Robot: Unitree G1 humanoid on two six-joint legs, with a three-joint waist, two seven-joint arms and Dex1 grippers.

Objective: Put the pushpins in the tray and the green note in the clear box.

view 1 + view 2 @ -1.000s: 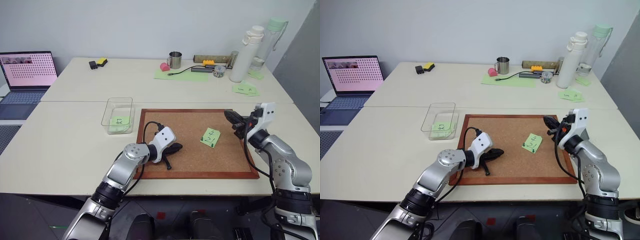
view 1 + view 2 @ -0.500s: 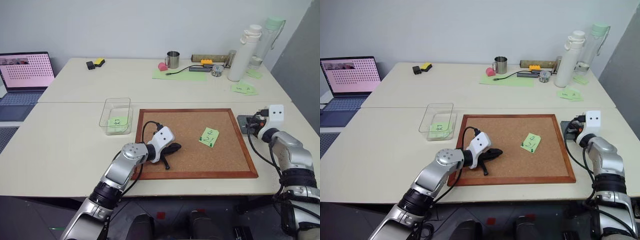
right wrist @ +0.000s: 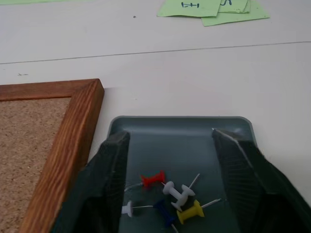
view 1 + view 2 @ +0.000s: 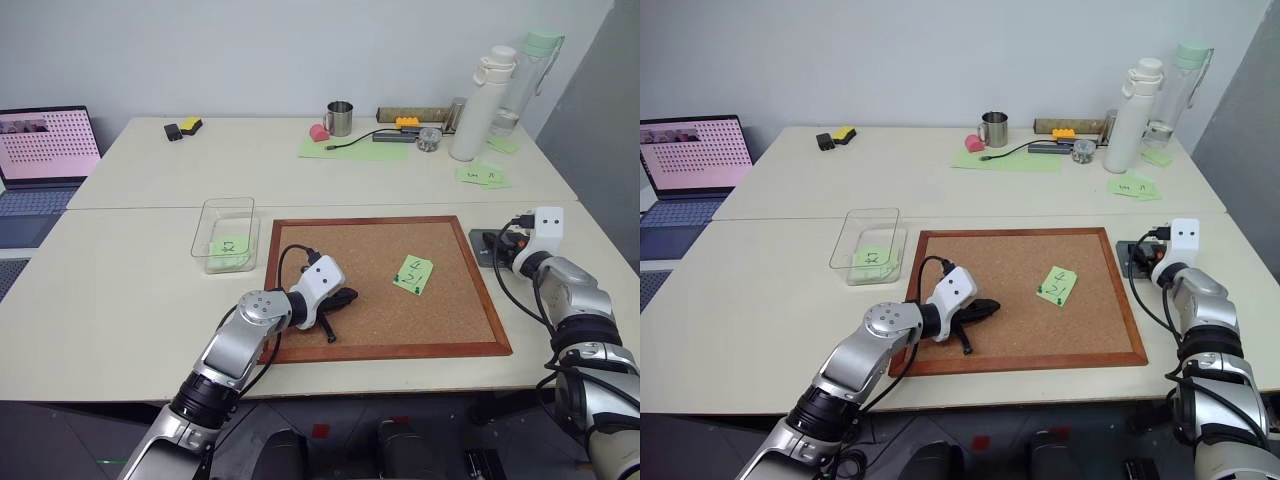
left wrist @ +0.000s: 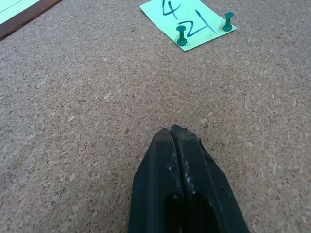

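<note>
We see the pale cream table (image 4: 140,290) bearing a rectangular cork board with a reddish wooden frame (image 4: 385,345), its surface grainy and speckled in the left wrist view. Compared with a second ago, the right arm has swung out from over the board's right edge and dropped lower, so that the right gripper (image 3: 170,141) now hangs over the small flat dark-grey square tray (image 3: 180,124) that sits on the table just beside the board's right frame. A second ago those black fingers were pressed together; now they stand wide apart, holding nothing.

The transparent rectangular plastic box with rounded corners (image 4: 222,232) lies just off the board's upper left corner, and a small green note with dark marks (image 4: 229,246) lies inside it. The left gripper (image 5: 176,133) has not moved: its two matte black fingers are pressed tightly together with nothing between them, low over the cork, well apart from the small square light-green sticky note with two lines of handwriting (image 4: 414,273). That note lies on the right half of the board, fixed by two green-headed pushpins (image 5: 181,36).

Smallest of all, the loose plastic-headed pushpins (image 3: 167,191), red, white, blue and yellow, lie tangled inside the tray.
</note>
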